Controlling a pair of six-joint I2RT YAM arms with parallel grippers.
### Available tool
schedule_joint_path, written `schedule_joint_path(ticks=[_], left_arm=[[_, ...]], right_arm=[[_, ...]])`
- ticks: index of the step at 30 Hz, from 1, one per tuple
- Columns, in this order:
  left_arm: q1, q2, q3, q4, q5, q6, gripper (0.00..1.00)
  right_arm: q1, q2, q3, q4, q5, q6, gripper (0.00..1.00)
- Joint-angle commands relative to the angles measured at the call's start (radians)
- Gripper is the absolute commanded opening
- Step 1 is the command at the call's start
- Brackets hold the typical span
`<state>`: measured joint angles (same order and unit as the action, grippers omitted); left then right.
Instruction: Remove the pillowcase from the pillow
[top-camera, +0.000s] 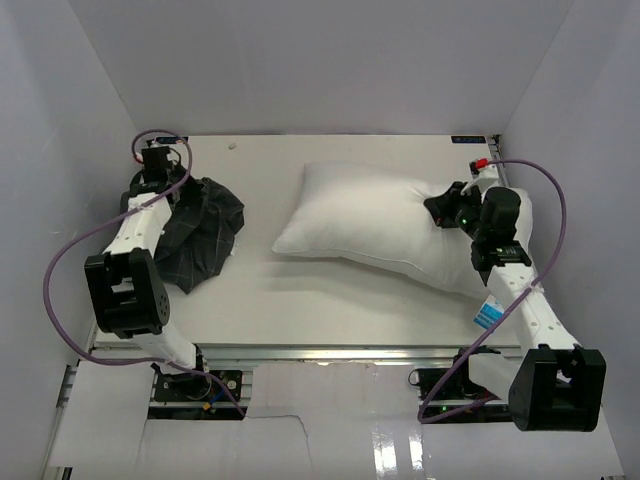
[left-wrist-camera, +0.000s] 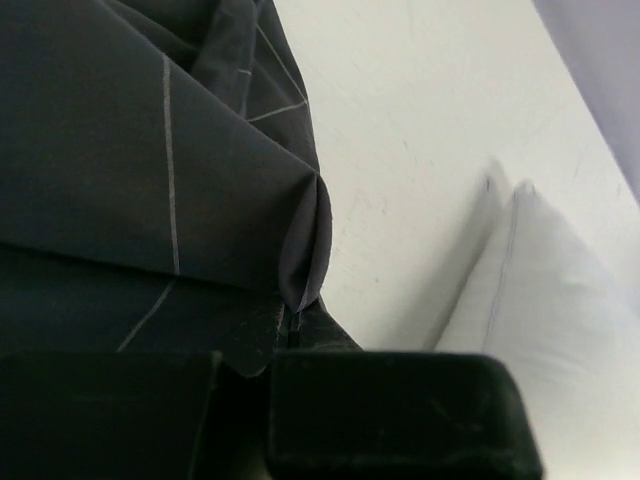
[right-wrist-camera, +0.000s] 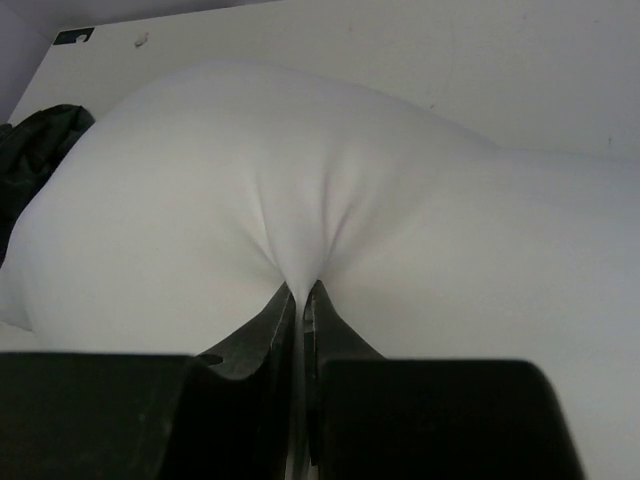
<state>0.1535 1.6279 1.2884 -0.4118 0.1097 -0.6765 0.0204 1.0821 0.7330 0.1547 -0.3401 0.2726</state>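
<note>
On the left side of the white surface (top-camera: 300, 300) the pillowcase (top-camera: 205, 230) lies in a crumpled charcoal heap, its thin light grid lines showing across the folds. It sits just beside the left arm and apart from the pillow (top-camera: 370, 220), with a strip of bare surface between them. The left claw (left-wrist-camera: 250, 370) is closed on a fold of the pillowcase; in the left wrist view a pleat of the dark cloth runs down between its 2 fingers.

At centre and right the pillow is plump, its right part held up by the right claw, completely uncovered, with one corner pointing toward the near left. A small blue-and-white tag (top-camera: 487, 314) is stuck on the right arm. The right claw (right-wrist-camera: 300, 300) is on top of the pillow's right part, pinched shut on a small tuck of its white fabric, so creases fan out from the fingertips. A purple cable (top-camera: 545, 190) loops from the right arm over the pillow's right end.
</note>
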Motion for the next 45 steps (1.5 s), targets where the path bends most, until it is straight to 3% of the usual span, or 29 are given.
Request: schedule_joint_path(ticks=[1, 9, 14, 15, 18, 19, 20, 23, 26, 31, 32, 33, 35, 36, 38, 39, 42, 45], left_arm=[[-0.06, 0.019, 0.011, 0.084, 0.057, 0.058, 0.0], [-0.19, 0.061, 0.034, 0.146, 0.168, 0.124, 0.0], [-0.212, 0.05, 0.028, 0.174, 0.177, 0.103, 0.0], [-0.212, 0.047, 0.016, 0.18, 0.179, 0.094, 0.04], [-0.212, 0.046, 0.002, 0.188, 0.241, 0.091, 0.36], [-0.216, 0.044, -0.003, 0.182, 0.248, 0.089, 0.49], [-0.219, 0.033, -0.006, 0.176, 0.233, 0.089, 0.76], [-0.239, -0.008, -0.011, 0.128, 0.15, 0.101, 0.94], [-0.261, -0.068, -0.049, 0.122, 0.026, 0.078, 0.98], [-0.357, -0.178, -0.09, 0.133, -0.154, 0.101, 0.98], [-0.377, -0.186, -0.093, 0.127, -0.174, 0.11, 0.98], [-0.412, -0.206, -0.107, 0.122, -0.189, 0.124, 0.98], [-0.445, -0.236, -0.125, 0.123, -0.188, 0.133, 0.98], [-0.483, -0.255, -0.138, 0.129, -0.191, 0.14, 0.98], [-0.521, -0.322, -0.182, 0.14, -0.211, 0.147, 0.98], [-0.564, -0.347, -0.196, 0.148, -0.226, 0.149, 0.98], [-0.691, -0.44, -0.276, 0.197, -0.32, 0.155, 0.98], [-0.788, -0.514, -0.371, 0.258, -0.297, 0.166, 0.98]], right_arm=[[0.087, 0.027, 0.063, 0.083, 0.076, 0.002, 0.08], [0.283, -0.007, 0.017, 0.143, 0.606, 0.135, 0.08], [0.311, -0.033, 0.02, 0.134, 0.794, 0.165, 0.08], [0.317, -0.033, 0.023, 0.135, 0.809, 0.166, 0.08], [0.355, -0.001, 0.06, 0.149, 0.852, 0.148, 0.08], [0.365, 0.025, 0.071, 0.149, 0.868, 0.133, 0.08], [0.375, 0.039, 0.078, 0.148, 0.895, 0.129, 0.08], [0.378, 0.079, 0.097, 0.151, 0.952, 0.135, 0.08], [0.38, 0.107, 0.117, 0.166, 1.035, 0.143, 0.08], [0.429, 0.19, 0.219, 0.097, 1.024, 0.146, 0.08], [0.438, 0.196, 0.232, 0.094, 1.024, 0.137, 0.11], [0.449, 0.199, 0.235, 0.092, 0.992, 0.129, 0.29], [0.455, 0.193, 0.244, 0.082, 0.954, 0.102, 0.56], [0.46, 0.171, 0.24, 0.068, 0.951, 0.093, 0.79], [0.478, 0.139, 0.218, 0.06, 0.934, 0.074, 0.96], [0.48, 0.103, 0.212, 0.045, 0.919, 0.065, 0.91], [0.492, 0.046, 0.239, -0.027, 0.767, 0.016, 0.9], [0.503, 0.025, 0.299, -0.205, 0.656, 0.048, 0.9]])
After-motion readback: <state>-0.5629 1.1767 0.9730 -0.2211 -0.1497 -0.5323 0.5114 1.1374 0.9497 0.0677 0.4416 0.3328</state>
